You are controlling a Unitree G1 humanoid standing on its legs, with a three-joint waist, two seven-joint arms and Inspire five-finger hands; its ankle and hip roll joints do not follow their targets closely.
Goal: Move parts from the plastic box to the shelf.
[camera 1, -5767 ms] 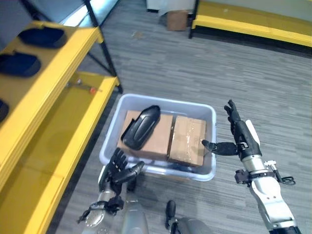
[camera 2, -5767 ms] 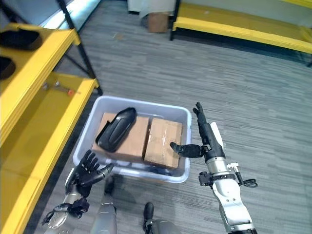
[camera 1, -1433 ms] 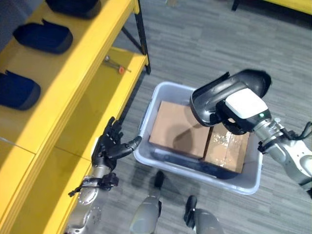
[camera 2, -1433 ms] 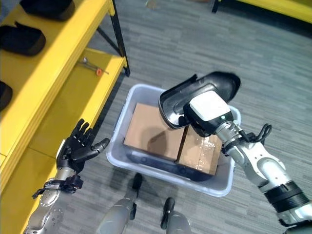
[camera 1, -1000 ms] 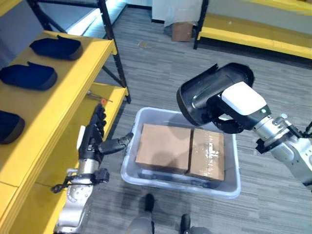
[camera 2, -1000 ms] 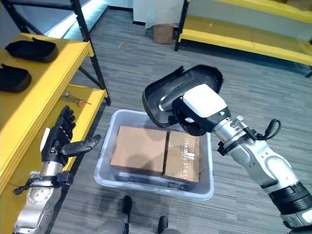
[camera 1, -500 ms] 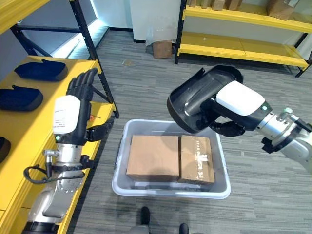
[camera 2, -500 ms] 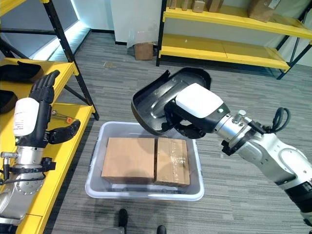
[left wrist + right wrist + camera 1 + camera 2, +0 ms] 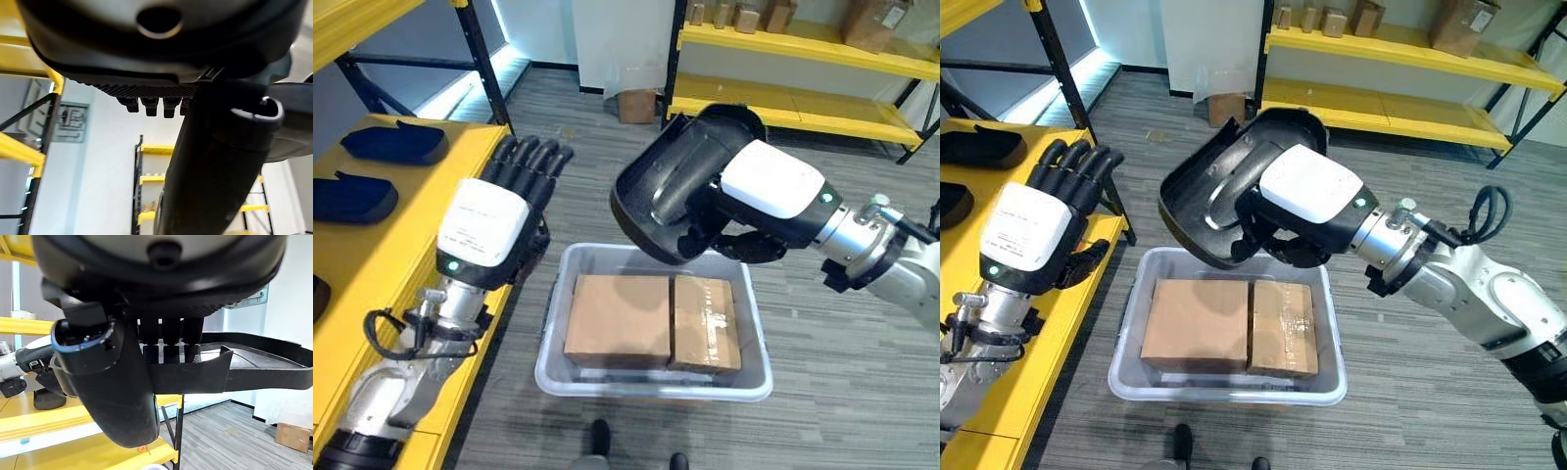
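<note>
The yellow shelf (image 9: 382, 235) runs along the nine o'clock side of my head view, its upper level carrying dark parts (image 9: 393, 142) laid flat near ten o'clock. At six o'clock on the grey floor sits the plastic box (image 9: 651, 377), pale and translucent, holding two cardboard boxes (image 9: 619, 320) side by side that touch along one long edge. Above the plastic box, toward twelve o'clock, I hold the black moulded part (image 9: 671, 186) clear of the rim, its hollow side turned up toward my head camera. My right hand (image 9: 759, 201) grips it: the fingers (image 9: 168, 350) curl over the part's edge with the thumb (image 9: 105, 382) on the near side, as my right wrist view confirms. My left hand (image 9: 494, 230) stands raised at nine o'clock, between the shelf and the plastic box, holding nothing; its fingers (image 9: 530, 162) are straight and spread, pointing to twelve o'clock. A second yellow rack (image 9: 793, 59) crosses the far wall at one o'clock, with small cartons (image 9: 744, 15) on its top level.
</note>
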